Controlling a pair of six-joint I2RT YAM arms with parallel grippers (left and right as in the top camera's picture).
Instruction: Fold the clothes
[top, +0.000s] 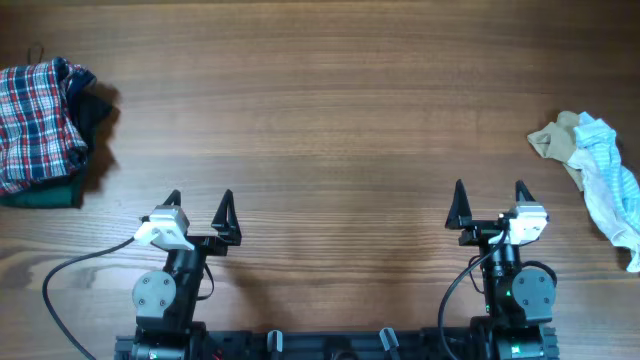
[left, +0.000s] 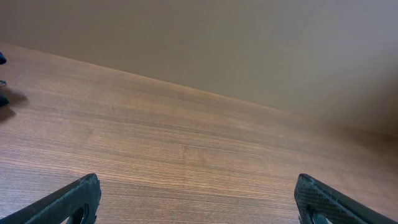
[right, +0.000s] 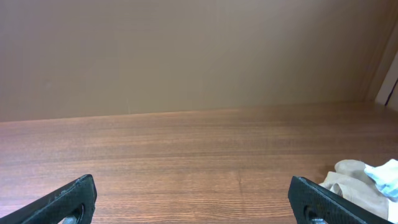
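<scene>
Right of right end effector (top: 490, 196), clothes (top: 603, 172)

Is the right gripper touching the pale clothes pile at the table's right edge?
Apart. The overhead view shows a wide gap between the right gripper and the pale clothes pile; its fingers stand open and empty.

Left claw (top: 198, 203) and right claw (top: 490, 195) both gape wide, holding nothing.
</scene>
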